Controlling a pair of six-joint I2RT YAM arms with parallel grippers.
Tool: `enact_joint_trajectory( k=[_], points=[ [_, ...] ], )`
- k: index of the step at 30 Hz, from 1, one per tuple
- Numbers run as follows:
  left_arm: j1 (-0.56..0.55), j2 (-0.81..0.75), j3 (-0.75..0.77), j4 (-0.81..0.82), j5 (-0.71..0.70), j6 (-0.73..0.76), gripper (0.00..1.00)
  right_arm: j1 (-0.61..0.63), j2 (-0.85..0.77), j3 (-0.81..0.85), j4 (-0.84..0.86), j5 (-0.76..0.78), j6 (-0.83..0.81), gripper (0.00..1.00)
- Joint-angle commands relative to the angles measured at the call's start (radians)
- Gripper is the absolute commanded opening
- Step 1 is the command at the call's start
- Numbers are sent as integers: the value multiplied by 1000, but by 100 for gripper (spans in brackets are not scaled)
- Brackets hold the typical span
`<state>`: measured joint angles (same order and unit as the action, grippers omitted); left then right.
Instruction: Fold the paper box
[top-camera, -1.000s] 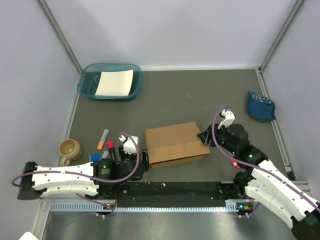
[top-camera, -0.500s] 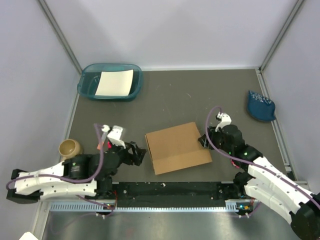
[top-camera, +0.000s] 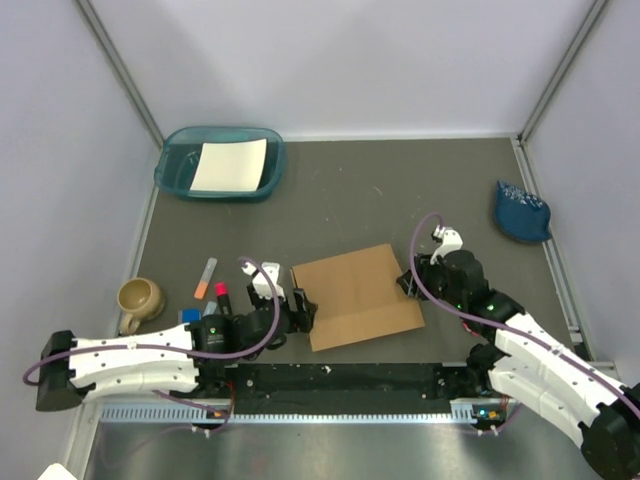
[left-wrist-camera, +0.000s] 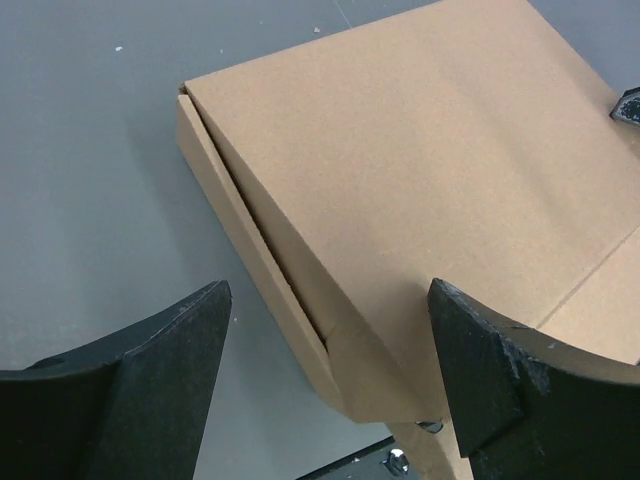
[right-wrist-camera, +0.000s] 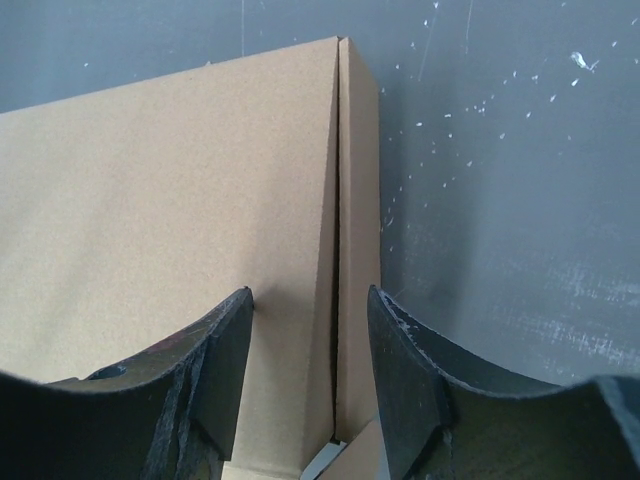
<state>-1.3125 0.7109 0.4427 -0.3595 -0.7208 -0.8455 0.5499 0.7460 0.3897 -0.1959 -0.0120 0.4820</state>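
The paper box (top-camera: 358, 295) is a closed, shallow brown cardboard mailer lying flat and slightly askew on the grey table. My left gripper (top-camera: 300, 308) is at its near left corner. In the left wrist view the gripper (left-wrist-camera: 328, 290) is open wide, and the box's corner (left-wrist-camera: 350, 370), with its lid seam, sits between the fingers. My right gripper (top-camera: 410, 283) is at the box's right end. In the right wrist view this gripper (right-wrist-camera: 305, 298) is open and straddles the lid edge and side wall (right-wrist-camera: 355, 200). One finger is over the lid and the other is outside the wall.
A teal tray (top-camera: 175, 170) holding a white sheet (top-camera: 230, 165) stands at the back left. A tan mug (top-camera: 140, 298), a marker (top-camera: 205, 278), a red-capped item (top-camera: 221, 293) and a small blue item (top-camera: 190, 316) lie behind the left arm. A blue pouch (top-camera: 520, 212) lies far right. A black rail (top-camera: 340, 378) runs along the near edge.
The box has settled flatter and turned slightly. My left gripper pulled back to the left, then returned to the box's near left corner, opening wider. The right gripper shifted slightly.
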Motion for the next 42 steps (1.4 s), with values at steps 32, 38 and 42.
enact_joint_trajectory(
  k=[32,38,42],
  points=[
    [9,-159,-299,484,133,-345,69,12,-19,9,1,-22,58,50],
    [9,-142,-306,511,143,-362,64,10,-33,-6,7,-34,81,50],
    [10,-159,-346,570,120,-374,59,10,-50,-29,27,-45,109,50]
  ],
)
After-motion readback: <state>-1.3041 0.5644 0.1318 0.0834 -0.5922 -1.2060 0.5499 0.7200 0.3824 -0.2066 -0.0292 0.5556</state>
